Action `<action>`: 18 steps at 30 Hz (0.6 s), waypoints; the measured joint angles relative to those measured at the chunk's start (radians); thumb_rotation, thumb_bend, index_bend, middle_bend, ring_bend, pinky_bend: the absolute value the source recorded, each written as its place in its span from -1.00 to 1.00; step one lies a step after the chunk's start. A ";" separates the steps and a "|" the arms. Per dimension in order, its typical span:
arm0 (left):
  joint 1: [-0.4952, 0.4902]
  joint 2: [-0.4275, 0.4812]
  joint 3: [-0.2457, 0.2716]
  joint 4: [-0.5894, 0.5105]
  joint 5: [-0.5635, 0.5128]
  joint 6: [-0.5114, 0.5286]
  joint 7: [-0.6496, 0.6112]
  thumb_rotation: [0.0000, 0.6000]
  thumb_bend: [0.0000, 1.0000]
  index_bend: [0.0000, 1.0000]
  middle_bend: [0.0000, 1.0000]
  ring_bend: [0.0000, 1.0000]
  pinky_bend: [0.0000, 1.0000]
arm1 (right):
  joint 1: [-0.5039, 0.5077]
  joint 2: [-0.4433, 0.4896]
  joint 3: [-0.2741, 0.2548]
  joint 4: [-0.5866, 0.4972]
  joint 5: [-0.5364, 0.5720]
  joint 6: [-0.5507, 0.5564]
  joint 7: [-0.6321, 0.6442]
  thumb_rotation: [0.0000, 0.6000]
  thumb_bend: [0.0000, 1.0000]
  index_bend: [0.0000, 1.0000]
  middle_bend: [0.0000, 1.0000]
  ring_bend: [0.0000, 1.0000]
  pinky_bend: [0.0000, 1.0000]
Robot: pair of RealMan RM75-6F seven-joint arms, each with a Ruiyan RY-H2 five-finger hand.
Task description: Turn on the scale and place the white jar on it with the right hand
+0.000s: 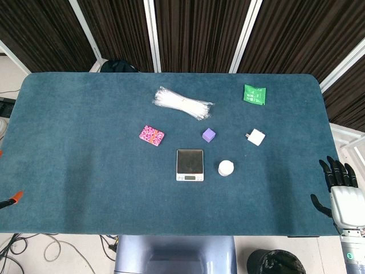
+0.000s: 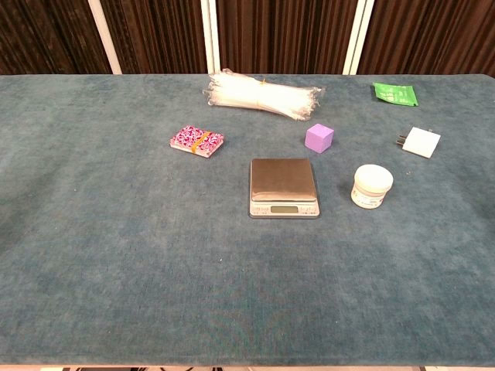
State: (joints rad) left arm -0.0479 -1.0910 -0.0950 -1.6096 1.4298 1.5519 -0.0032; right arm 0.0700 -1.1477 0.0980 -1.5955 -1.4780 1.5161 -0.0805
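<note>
Teal felt table (image 1: 85, 171): a wide cloth-covered top carrying everything, with dark slatted panels and white posts as the room's backdrop.
Clear plastic bundle (image 2: 259, 94): a long bag of white strips lying toward the far edge, away from the task.
Silver square scale (image 2: 283, 188): central, its steel platform bare; the display strip faces the robot, so the button should be reachable.
Right hand (image 1: 340, 191): black fingers and white palm, past the table's right edge, fingers spread and holding nothing; likely waiting to start.
White round jar (image 2: 372, 186): upright just beside the scale on its right, not touching, on the right hand's side.
Pink patterned pack (image 2: 198, 141): left of the scale.
Purple cube (image 2: 319, 137), white plug adapter (image 2: 420, 142), green packet (image 2: 395, 93): behind the jar, apart.
Left hand: only its orange tips visible, at the table's left edge.
</note>
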 measured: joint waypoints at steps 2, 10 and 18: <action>0.000 0.000 0.000 0.000 -0.001 -0.003 0.000 1.00 -0.80 -0.99 -1.00 -1.00 -1.00 | 0.002 -0.001 -0.001 0.000 -0.001 -0.003 -0.003 1.00 -0.29 -1.00 -0.96 -0.97 -0.95; 0.000 0.001 0.002 -0.002 0.003 -0.002 0.003 1.00 -0.80 -0.99 -1.00 -1.00 -1.00 | 0.005 -0.005 -0.001 -0.001 -0.001 -0.006 -0.006 1.00 -0.28 -1.00 -0.96 -0.95 -0.93; 0.003 -0.006 -0.003 0.009 0.008 0.011 -0.007 1.00 -0.80 -1.00 -1.00 -1.00 -1.00 | 0.004 0.005 -0.002 -0.001 -0.006 -0.009 0.058 1.00 -0.28 -1.00 -0.96 -0.92 -0.88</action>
State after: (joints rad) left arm -0.0454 -1.0973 -0.0978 -1.6007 1.4374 1.5628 -0.0104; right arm 0.0739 -1.1422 0.0958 -1.5969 -1.4841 1.5071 -0.0221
